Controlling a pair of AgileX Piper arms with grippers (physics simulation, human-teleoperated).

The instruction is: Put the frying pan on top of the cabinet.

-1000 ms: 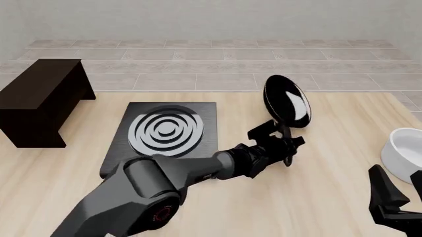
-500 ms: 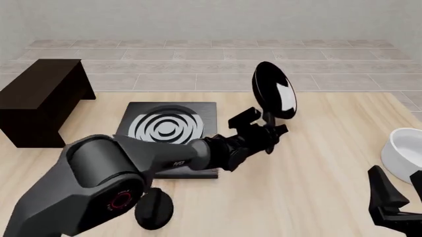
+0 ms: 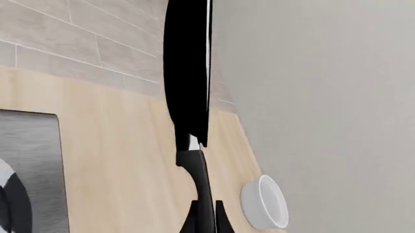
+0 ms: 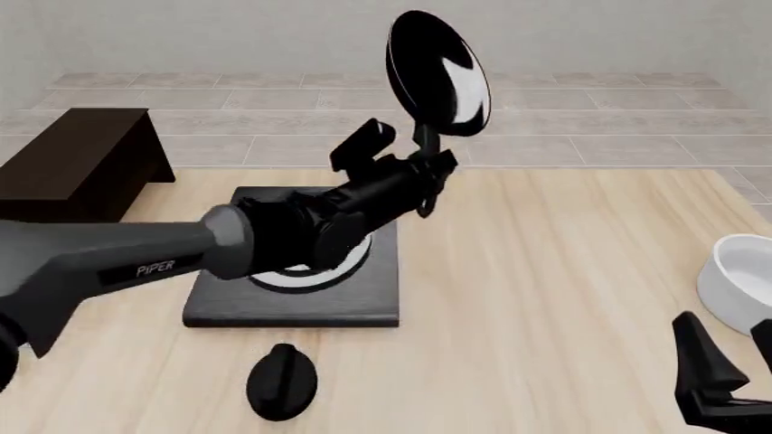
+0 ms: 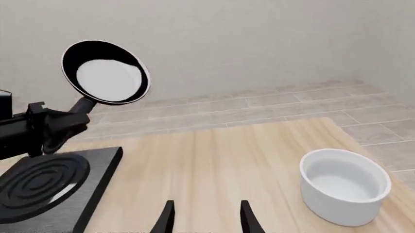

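The frying pan (image 4: 437, 74) is held high in the air on edge, above the stove plate's far right corner. Its pale inside shows in the right wrist view (image 5: 107, 73); the left wrist view (image 3: 186, 73) shows it edge-on. My left gripper (image 4: 417, 176) is shut on the pan's handle. The dark cabinet (image 4: 75, 172) stands at the far left of the table, well left of the pan. My right gripper (image 5: 204, 218) is open and empty, low at the front right (image 4: 724, 380).
A black stove plate (image 4: 302, 289) with grey rings lies under my left arm. A white bowl (image 4: 739, 280) stands at the right edge, also in the right wrist view (image 5: 343, 184). A small black knob (image 4: 280, 382) lies in front of the stove plate.
My left arm has lifted the pan upward and to the left, from beside the stove plate to above its far corner. The right gripper has stayed in place.
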